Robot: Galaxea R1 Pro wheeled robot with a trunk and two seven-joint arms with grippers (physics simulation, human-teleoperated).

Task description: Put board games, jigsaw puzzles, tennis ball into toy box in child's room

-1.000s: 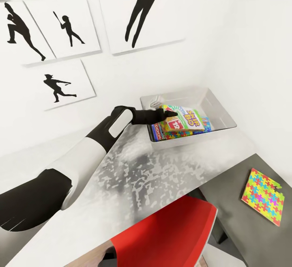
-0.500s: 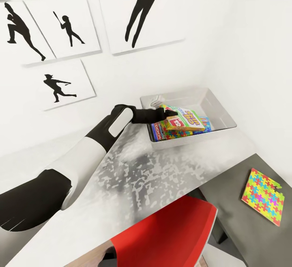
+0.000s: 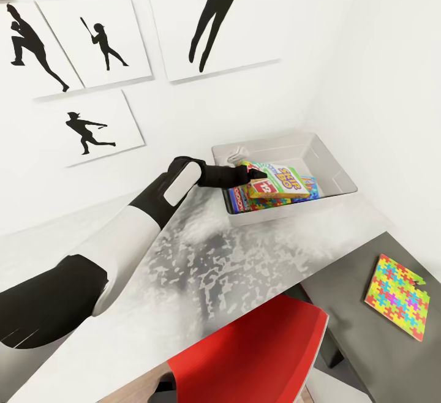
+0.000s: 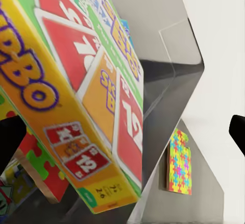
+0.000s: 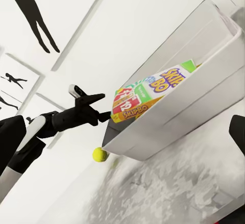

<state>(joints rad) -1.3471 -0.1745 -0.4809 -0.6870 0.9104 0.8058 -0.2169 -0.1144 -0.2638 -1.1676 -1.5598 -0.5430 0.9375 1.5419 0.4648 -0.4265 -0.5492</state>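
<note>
Left claw (image 3: 256, 174) open beside "SKIP-BO" board game (image 3: 278, 181), inside toy box (image 3: 334, 170)

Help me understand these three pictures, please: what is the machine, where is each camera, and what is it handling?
It is a simulated two-armed robot. The big picture comes from a camera on its head; the other two sit by each gripper. The left gripper reaches over the pale toy box on the mottled table, at the SKIP-BO box, which lies tilted atop other games. Its fingers look spread beside the box, so probably open. A tennis ball lies by the toy box, and a jigsaw puzzle lies on a lower grey surface.
</note>
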